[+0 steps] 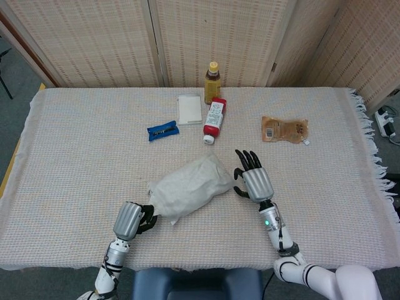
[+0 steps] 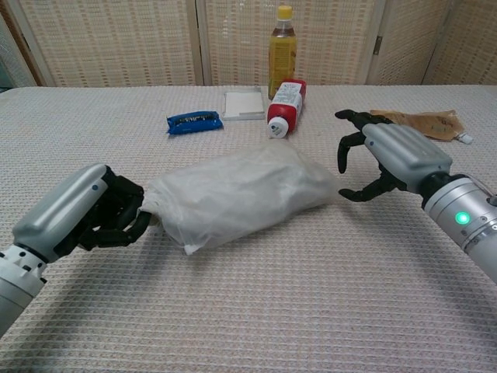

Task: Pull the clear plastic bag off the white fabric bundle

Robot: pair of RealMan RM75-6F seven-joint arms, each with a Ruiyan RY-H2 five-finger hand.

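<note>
nearest, the left hand [image 2: 74, 214] clamps the bag [image 2: 241, 194] at its left end, mid-table; hold that firm and pull left. the right hand [image 2: 388, 155], fingers apart, should pin the bundle's far end. both views show this hand's thumb short of the bag.

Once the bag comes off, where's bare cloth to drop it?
Left: wide bare cloth beyond the left hand, below the blue packet. Right: bare below the brown pouch, past the right hand. Crowded behind the bundle: red bottle, yellow-capped bottle, white pad.
</note>
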